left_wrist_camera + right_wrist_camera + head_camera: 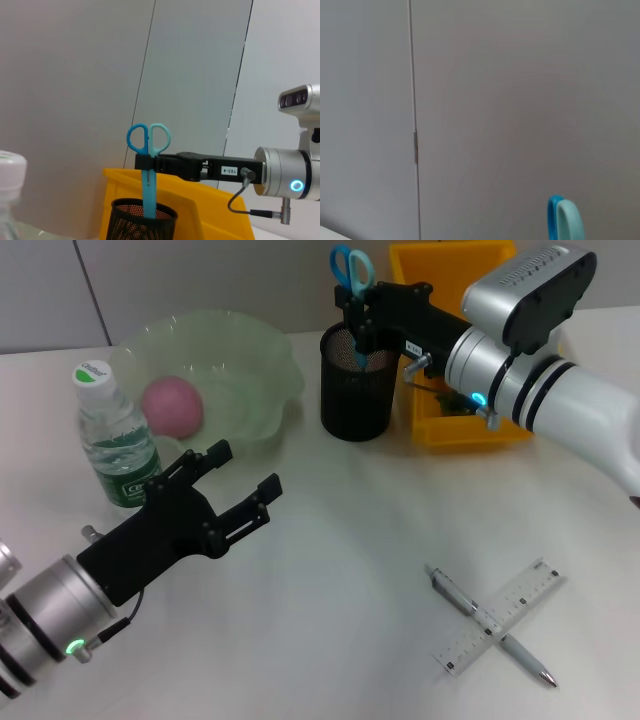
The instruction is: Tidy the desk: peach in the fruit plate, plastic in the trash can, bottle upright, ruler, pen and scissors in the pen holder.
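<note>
Scissors [351,270] hang upright, blades inside the pen holder [356,390], clamped in the right end effector [357,315]. Left end effector [240,480] hovers wide apart beside the bottle [113,435].

A: Where does the head camera sit?
B: High above the desk [330,640], tilted forward and down, taking in both arms; the pen holder [356,400] lies toward 12 o'clock, well off.

A: And the left wrist camera?
B: Low near the desk, facing level toward the back wall [75,75], the scissors [148,165] at middle distance, handles up.

A: The right wrist one?
B: Very close to the wall [520,100], facing it; only the scissors handles show at 5 o'clock.

A: What's shared?
B: The scissors appear in all three; the pen holder in the head and left wrist views
</note>
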`<act>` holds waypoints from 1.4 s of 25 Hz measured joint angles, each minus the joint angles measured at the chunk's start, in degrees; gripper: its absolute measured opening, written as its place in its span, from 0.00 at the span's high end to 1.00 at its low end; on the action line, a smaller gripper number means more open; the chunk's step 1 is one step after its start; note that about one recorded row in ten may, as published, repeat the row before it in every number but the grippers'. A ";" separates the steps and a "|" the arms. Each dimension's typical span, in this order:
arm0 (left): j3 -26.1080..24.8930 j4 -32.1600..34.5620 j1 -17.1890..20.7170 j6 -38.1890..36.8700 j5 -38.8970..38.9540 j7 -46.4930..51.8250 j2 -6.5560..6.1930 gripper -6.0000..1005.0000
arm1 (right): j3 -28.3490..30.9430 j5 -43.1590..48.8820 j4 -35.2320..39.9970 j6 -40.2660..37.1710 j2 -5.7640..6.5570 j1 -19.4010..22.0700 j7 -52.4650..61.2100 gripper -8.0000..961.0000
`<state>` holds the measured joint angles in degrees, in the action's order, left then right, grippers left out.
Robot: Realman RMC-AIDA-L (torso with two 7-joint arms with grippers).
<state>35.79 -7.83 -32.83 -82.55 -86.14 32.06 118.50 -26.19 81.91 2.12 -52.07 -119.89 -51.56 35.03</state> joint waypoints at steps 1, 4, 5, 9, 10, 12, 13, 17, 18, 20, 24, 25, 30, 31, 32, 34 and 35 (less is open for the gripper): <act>0.60 1.52 0.58 -0.47 0.00 1.51 0.02 0.19 | 0.00 0.00 0.00 -0.07 0.06 0.08 0.39 0.81; 0.85 2.76 1.24 -1.11 0.00 2.35 0.06 0.19 | 0.00 0.00 0.02 -0.24 0.22 0.32 1.17 0.78; 0.85 2.76 1.24 -1.11 0.00 2.35 0.06 0.19 | 0.01 0.00 0.03 -0.35 0.25 0.44 1.29 0.77; 1.82 3.91 1.89 -1.34 0.00 3.27 0.03 0.19 | 0.02 0.00 0.05 -1.43 0.28 1.00 1.66 0.72; 1.82 3.91 1.89 -1.34 0.00 3.27 0.03 0.19 | 0.02 0.00 0.05 -1.43 0.28 1.00 1.66 0.69; 2.37 4.07 1.98 -1.34 0.00 3.34 0.02 0.19 | 0.18 -0.06 0.06 -1.96 0.28 1.27 1.71 0.61; 2.93 4.18 2.04 -1.41 0.00 3.35 0.01 0.19 | 0.55 -0.29 0.24 -3.95 0.28 2.08 2.28 0.58; 5.23 5.31 2.46 -2.34 -0.05 4.16 -0.04 0.19 | 0.77 -0.44 1.24 -9.42 0.28 3.92 5.55 0.48; 6.66 6.57 2.89 -2.88 -0.08 5.21 -0.05 0.19 | 0.47 -0.40 2.59 -13.45 0.39 5.29 9.39 0.46; 6.66 6.57 2.89 -2.88 -0.08 5.21 -0.05 0.19 | 0.10 -0.26 3.40 -15.30 0.45 5.92 11.72 0.43; 14.01 15.11 5.84 -5.96 -0.09 13.01 0.05 0.19 | -5.50 0.20 9.62 -23.13 0.75 9.37 23.94 0.39; 15.98 18.07 7.06 -6.83 -0.10 15.66 0.03 0.19 | -8.33 0.24 12.26 -25.32 0.77 10.58 28.31 0.39; 21.31 24.97 10.09 -7.26 -0.10 21.45 -0.07 0.19 | -19.95 2.64 27.24 -31.78 1.42 16.66 44.70 0.32; 21.31 24.97 10.09 -7.26 -0.10 21.45 -0.07 0.19 | -21.47 4.36 30.61 -33.73 1.83 17.69 47.05 0.29; 23.71 26.66 10.63 -7.22 -0.10 23.65 -0.20 0.19 | -22.29 6.74 33.66 -36.10 2.27 18.39 48.87 0.26; 24.68 27.20 10.67 -7.17 -0.10 24.58 -0.31 0.19 | -22.41 12.33 39.26 -41.78 3.15 19.16 51.50 0.21; 25.97 27.99 10.86 -7.10 -0.10 25.78 -0.49 0.19 | -22.21 14.94 41.33 -44.41 3.49 19.32 52.18 0.20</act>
<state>61.76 20.16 -21.98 -89.65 -86.24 57.84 118.02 -48.40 96.85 43.44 -96.48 -116.40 -32.24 87.21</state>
